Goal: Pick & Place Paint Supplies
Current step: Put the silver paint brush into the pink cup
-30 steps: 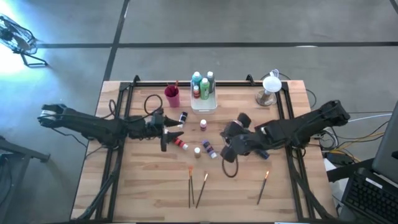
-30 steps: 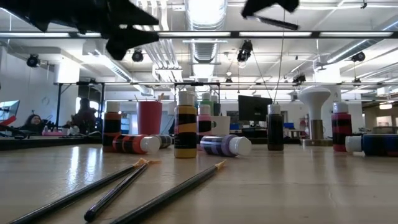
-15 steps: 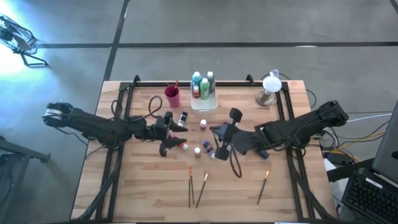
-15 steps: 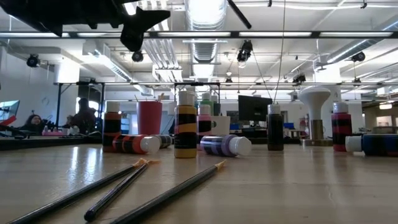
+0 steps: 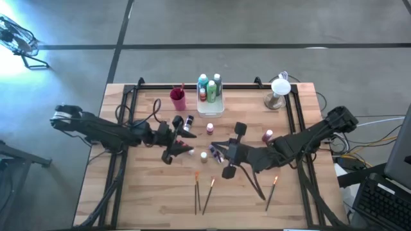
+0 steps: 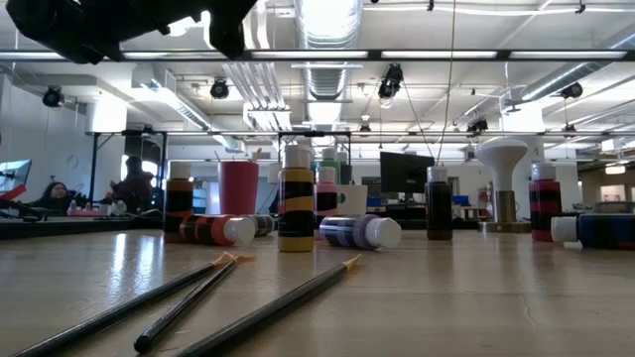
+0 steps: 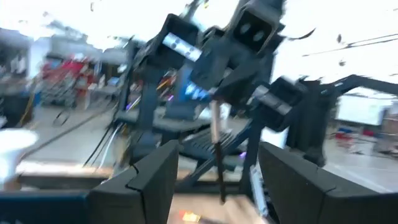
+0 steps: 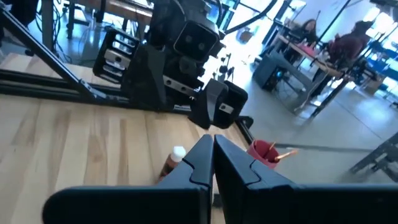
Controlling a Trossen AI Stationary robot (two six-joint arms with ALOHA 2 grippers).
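- High view: my left gripper [image 5: 186,136] hovers with fingers spread over the table's middle, just beside a red bottle [image 5: 186,149] lying on its side, its long axis slanting, white cap pointing away from my left arm. My right gripper [image 5: 217,153] is pressed shut near the purple bottle [image 5: 214,152]. Three paintbrushes [image 5: 197,191] lie toward the near edge, bristles pointing toward the table's middle.
- Low view: the red bottle [image 6: 210,229] and purple bottle [image 6: 357,231] lie flat, caps pointing right. I judge them light, rigid, smooth and prone to roll; best pinched across the round body.
- Left wrist view: my fingers [image 7: 149,180] stand wide apart, nothing between them; the other arm holds a thin stick-like thing I cannot identify.
- Right wrist view: my fingers [image 8: 198,163] touch, and I cannot see what, if anything, they pinch.
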